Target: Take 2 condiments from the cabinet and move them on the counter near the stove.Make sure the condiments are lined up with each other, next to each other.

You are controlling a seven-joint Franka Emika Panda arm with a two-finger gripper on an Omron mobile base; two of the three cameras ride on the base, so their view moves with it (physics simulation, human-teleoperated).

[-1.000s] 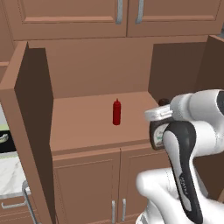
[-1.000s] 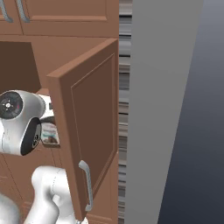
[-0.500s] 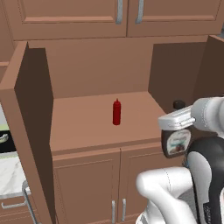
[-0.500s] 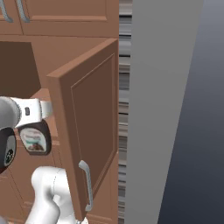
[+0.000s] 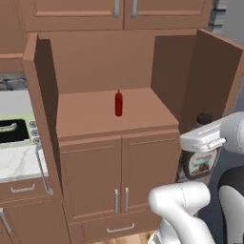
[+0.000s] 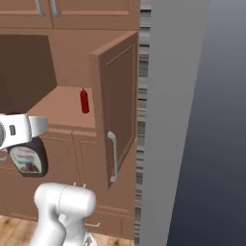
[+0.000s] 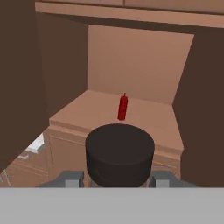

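My gripper (image 5: 204,141) is shut on the squat dark brown bottle (image 5: 200,163), gripping just under its black cap (image 7: 119,153). I hold it upright in the air in front of the open cabinet (image 5: 100,119), to the right of the shelf and below its level. It also hangs from the gripper (image 6: 23,136) as the brown bottle (image 6: 28,161) in the right base view. The slim red bottle (image 5: 118,103) stands upright mid-shelf, seen again as the red bottle (image 6: 84,101) and the red bottle (image 7: 123,107). The stove is out of view.
Both cabinet doors stand open, the left door (image 5: 44,109) and the right door (image 6: 120,105) flanking the shelf. A strip of marble counter (image 5: 16,164) with a toaster oven (image 5: 14,131) lies at the far left. Closed lower doors (image 5: 119,186) are below the shelf.
The whole picture has shifted, so the camera has moved. The gripper with the brown bottle has come down and out, away from the shelf. The red bottle has stayed put.
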